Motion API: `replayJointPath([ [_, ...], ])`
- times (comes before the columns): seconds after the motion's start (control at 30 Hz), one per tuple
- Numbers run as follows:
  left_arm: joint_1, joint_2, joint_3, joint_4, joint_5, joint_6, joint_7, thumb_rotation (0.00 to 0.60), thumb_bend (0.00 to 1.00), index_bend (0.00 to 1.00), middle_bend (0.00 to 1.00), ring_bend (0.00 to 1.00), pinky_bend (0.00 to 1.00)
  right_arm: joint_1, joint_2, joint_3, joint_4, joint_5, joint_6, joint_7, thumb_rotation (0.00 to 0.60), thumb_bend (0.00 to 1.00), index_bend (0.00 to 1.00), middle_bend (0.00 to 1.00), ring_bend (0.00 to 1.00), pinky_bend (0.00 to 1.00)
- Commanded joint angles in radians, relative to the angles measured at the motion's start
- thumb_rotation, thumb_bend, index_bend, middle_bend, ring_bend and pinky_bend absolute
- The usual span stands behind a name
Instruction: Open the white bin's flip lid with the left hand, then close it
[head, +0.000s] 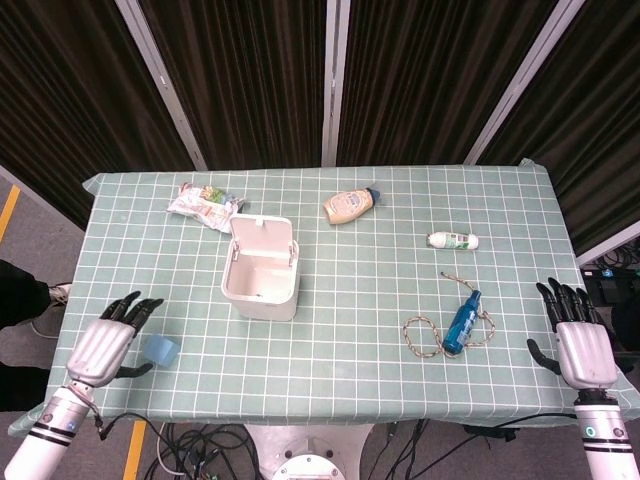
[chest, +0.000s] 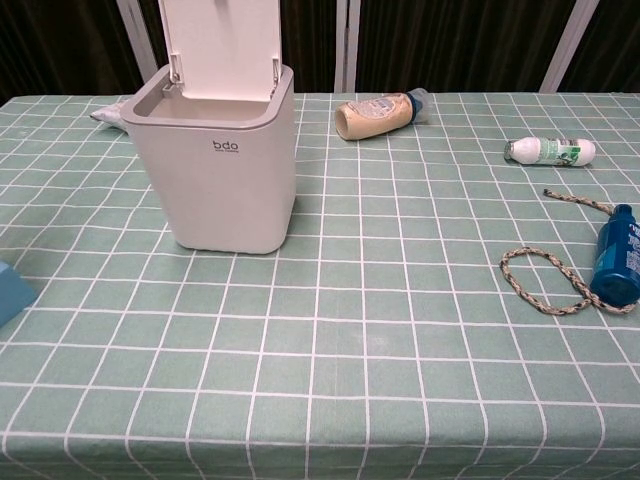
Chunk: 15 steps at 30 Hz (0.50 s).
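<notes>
The white bin (head: 261, 283) (chest: 222, 170) stands left of the table's middle. Its flip lid (head: 264, 239) (chest: 222, 48) is up, upright at the bin's far side, and the inside shows. My left hand (head: 104, 347) hovers at the table's near left corner, well away from the bin, fingers apart and holding nothing. My right hand (head: 578, 339) is at the table's near right edge, fingers spread and empty. Neither hand appears in the chest view.
A light blue block (head: 160, 350) (chest: 8, 290) lies beside my left hand. A snack packet (head: 205, 205) lies behind the bin. A mayonnaise bottle (head: 349, 205), a small white bottle (head: 453, 240), a blue bottle (head: 463, 321) and a rope loop (head: 424, 335) lie to the right.
</notes>
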<state>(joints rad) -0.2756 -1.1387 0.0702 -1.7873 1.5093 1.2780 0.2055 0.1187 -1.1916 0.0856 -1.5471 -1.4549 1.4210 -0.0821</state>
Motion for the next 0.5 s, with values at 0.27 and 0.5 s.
replayJointPath([
  [0.27,-0.007,-0.119,0.02,0.145,0.015,-0.068,-0.066,0.6,0.09,0.15,0.19,0.07,0.22,0.009,0.013,0.001,-0.037,0.003,-0.007,-0.033,0.6,0.21,0.0,0.0,0.0,0.0],
  [0.5,-0.028,-0.163,0.005,0.205,0.008,-0.102,-0.069,0.6,0.19,0.19,0.22,0.09,0.25,0.007,0.009,0.001,-0.027,0.007,-0.004,-0.026,0.6,0.21,0.0,0.0,0.0,0.0],
])
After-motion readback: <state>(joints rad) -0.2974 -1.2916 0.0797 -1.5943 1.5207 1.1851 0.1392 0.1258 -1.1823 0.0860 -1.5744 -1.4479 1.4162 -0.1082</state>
